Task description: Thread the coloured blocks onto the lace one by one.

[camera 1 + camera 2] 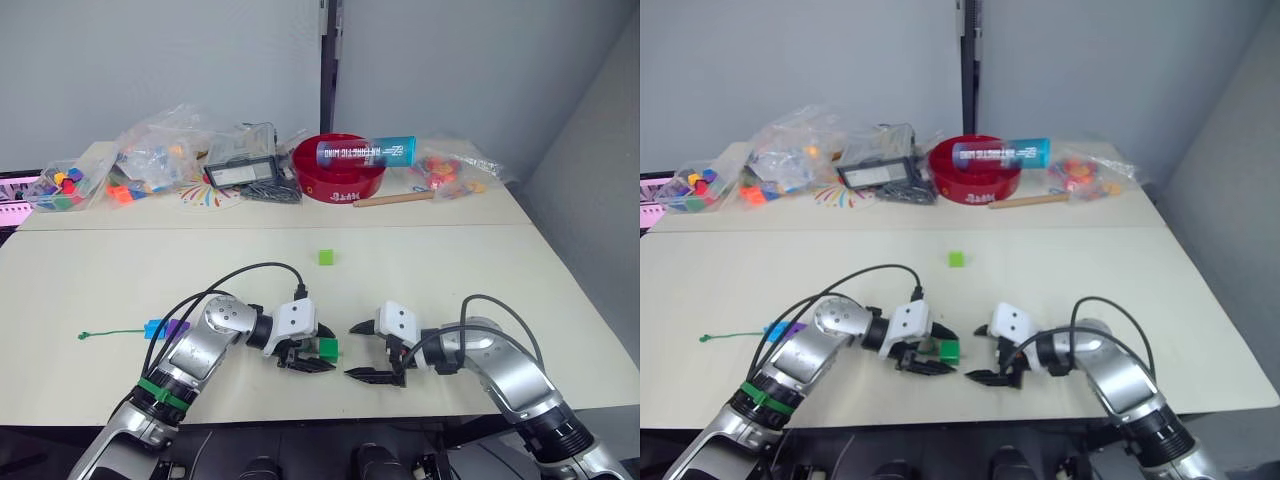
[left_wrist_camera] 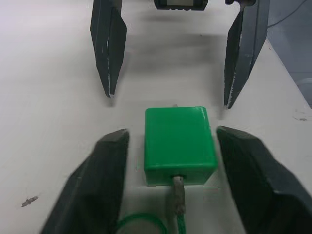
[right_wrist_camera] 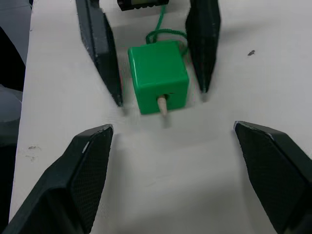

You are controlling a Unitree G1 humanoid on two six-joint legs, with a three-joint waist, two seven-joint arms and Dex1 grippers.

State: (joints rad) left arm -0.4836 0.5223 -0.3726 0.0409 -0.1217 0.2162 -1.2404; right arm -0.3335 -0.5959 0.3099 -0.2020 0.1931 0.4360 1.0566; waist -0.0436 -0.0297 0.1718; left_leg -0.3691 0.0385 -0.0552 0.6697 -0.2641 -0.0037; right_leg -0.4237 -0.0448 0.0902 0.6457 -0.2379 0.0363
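A: Dark green block (image 2: 180, 145)?
B: On the table (image 1: 450, 270) between the left gripper (image 2: 173, 183) fingers, not touched; jaws apart. Lace (image 2: 178, 214) runs through it, pale tip (image 3: 163, 105) poking out.
A: Right gripper (image 3: 175, 180)?
B: Wide open, facing the block (light green block (image 1: 326, 257) lies well apart).

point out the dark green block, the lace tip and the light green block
dark green block (image 3: 158, 73): right wrist view, on its top face.
lace tip (image 3: 163, 105): right wrist view, on the pale stub poking out of the block's hole.
light green block (image 1: 326, 257): left eye view, on its middle.
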